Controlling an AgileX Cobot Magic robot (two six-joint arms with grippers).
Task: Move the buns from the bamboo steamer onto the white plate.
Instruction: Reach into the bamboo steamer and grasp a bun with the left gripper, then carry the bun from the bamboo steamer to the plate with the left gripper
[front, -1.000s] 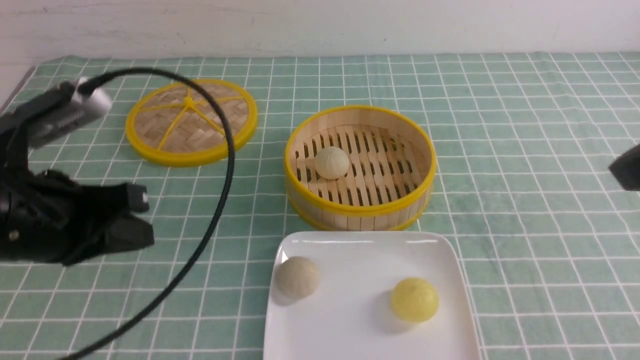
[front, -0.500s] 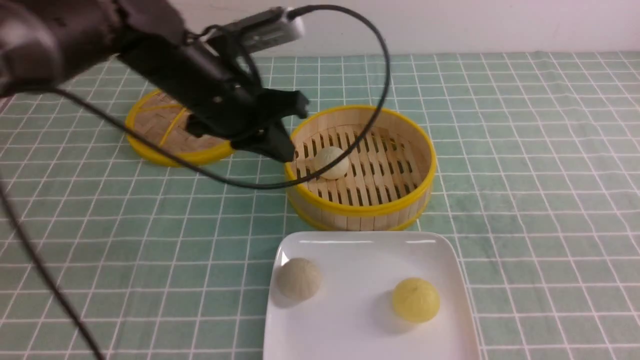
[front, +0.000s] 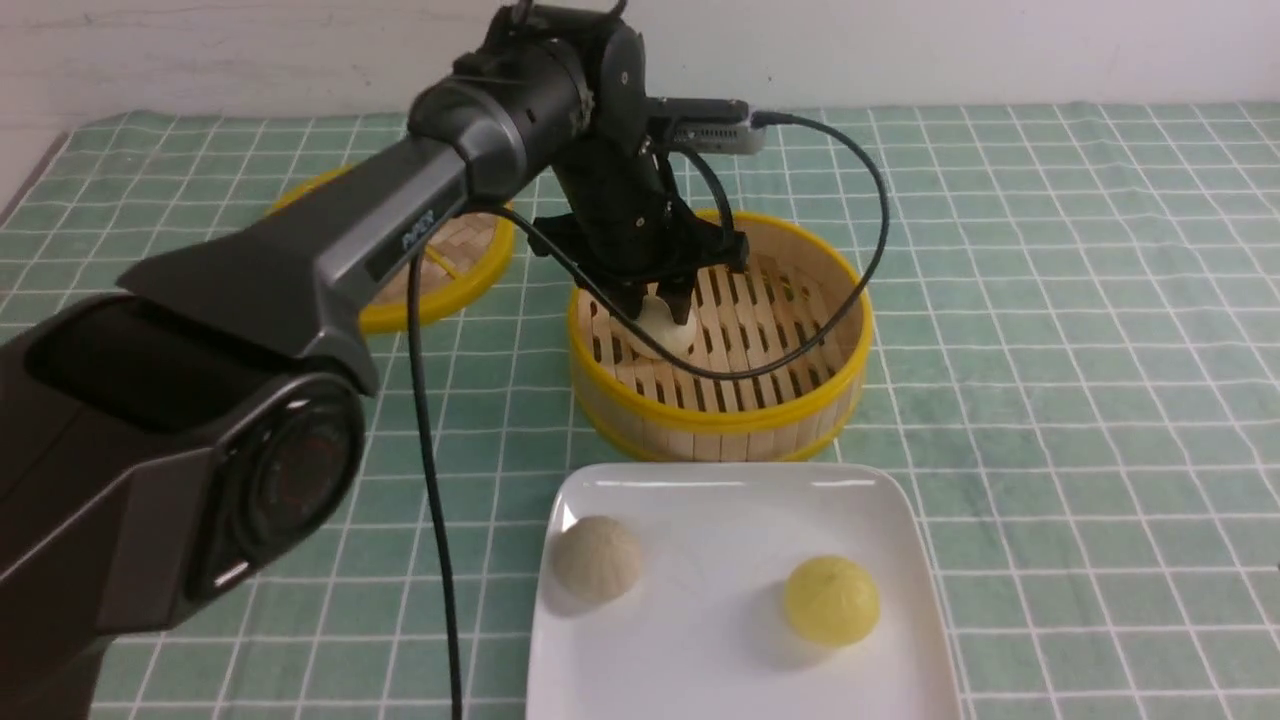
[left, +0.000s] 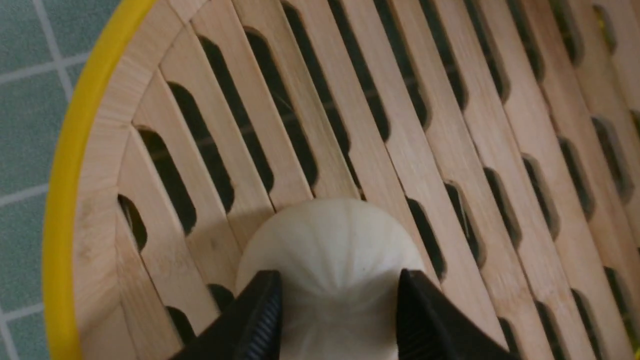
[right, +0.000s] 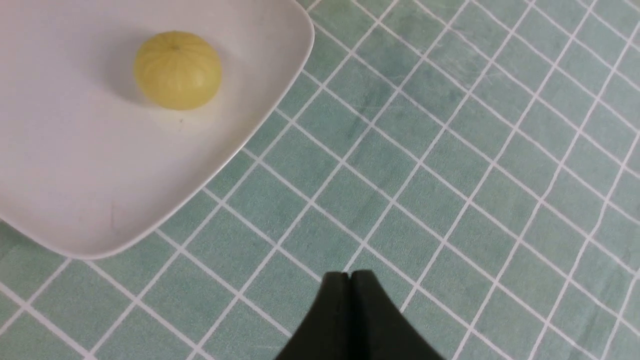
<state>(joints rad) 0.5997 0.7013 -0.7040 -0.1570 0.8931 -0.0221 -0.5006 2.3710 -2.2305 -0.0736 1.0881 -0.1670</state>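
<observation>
My left end effector (left: 337, 280) is down inside the bamboo steamer (left: 60, 200). It's part open, with one black finger (left: 255, 320) on each side of the pale pleated bun (left: 332, 240). The bun sits on the slatted floor near the yellow rim. In the wrist cam the fingers look right up against its sides, but honestly I can't tell if they're squeezing or just framing it.

The front view puts all this a bit above the middle of the frame, in the steamer's left half. My wrist and the black cable (front: 870, 200) cover most of the bun there, so only the wrist cam shows the fingers properly.

At the bottom centre is the white plate (front: 720, 500), with the second bun (front: 595, 557) near its left edge and a yellow bun (front: 832, 600) toward the right. The steamer lid (front: 465, 240) peeks out behind my arm, upper left.

My right end effector (right: 350, 274) only really shows in its own wrist cam. It's pinched fully closed with nothing in it, over the green checked cloth (right: 450, 175) on the desk, near the plate corner with the yellow bun.
</observation>
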